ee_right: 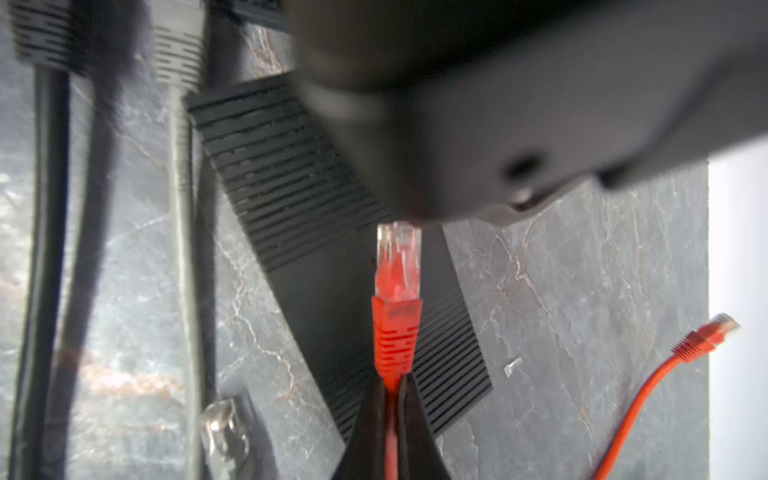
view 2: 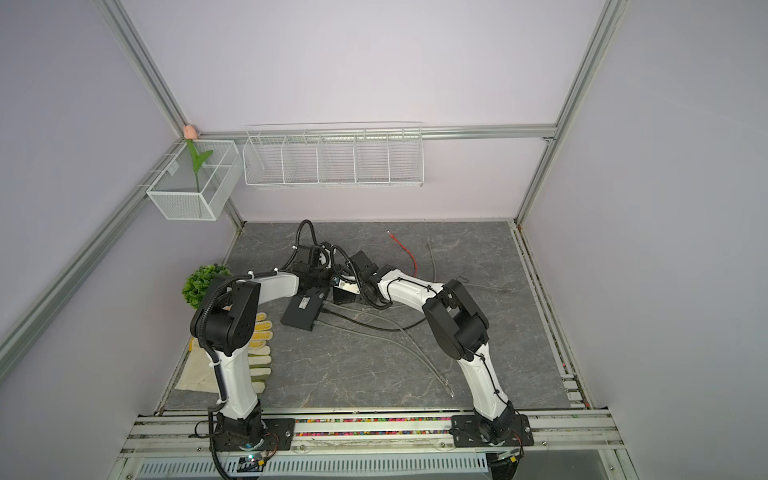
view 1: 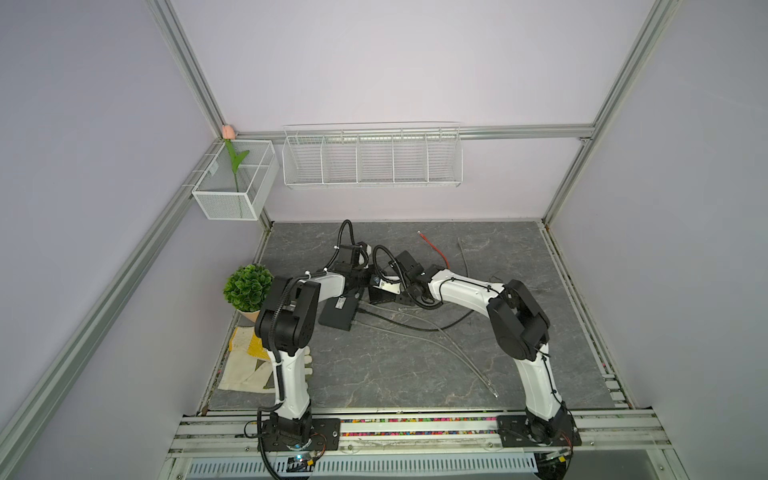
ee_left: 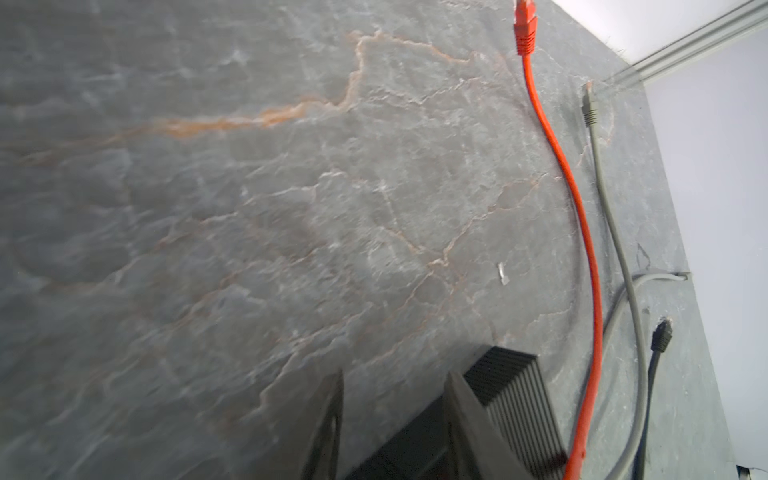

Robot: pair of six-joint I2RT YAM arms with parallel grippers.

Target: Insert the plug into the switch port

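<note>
Pinching the red cable point(ee_left: 597, 316) with the right gripper point(ee_right: 392, 384), jaws fully closed on it just behind the boot of the red RJ45 plug point(ee_right: 397, 266). Holding that plug above the smooth middle band of the ribbed black switch point(ee_right: 270, 178), clear tip pointing at the blurred body of the left gripper point(ee_left: 395, 378). Not seeing the port itself in any view. Standing the left jaws part open over the switch, dark casing showing between them; cannot tell whether clamping it. Lying on the grey marble tabletop point(ee_left: 208, 208), well apart from the switch: the cable's free red plug point(ee_left: 525, 29), a grey patch cable point(ee_left: 610, 216), a black plug point(ee_left: 660, 336). Sitting just beside the switch in both top views: a labelled black box point(view 1: 338, 313), cables leaving its side.
</note>
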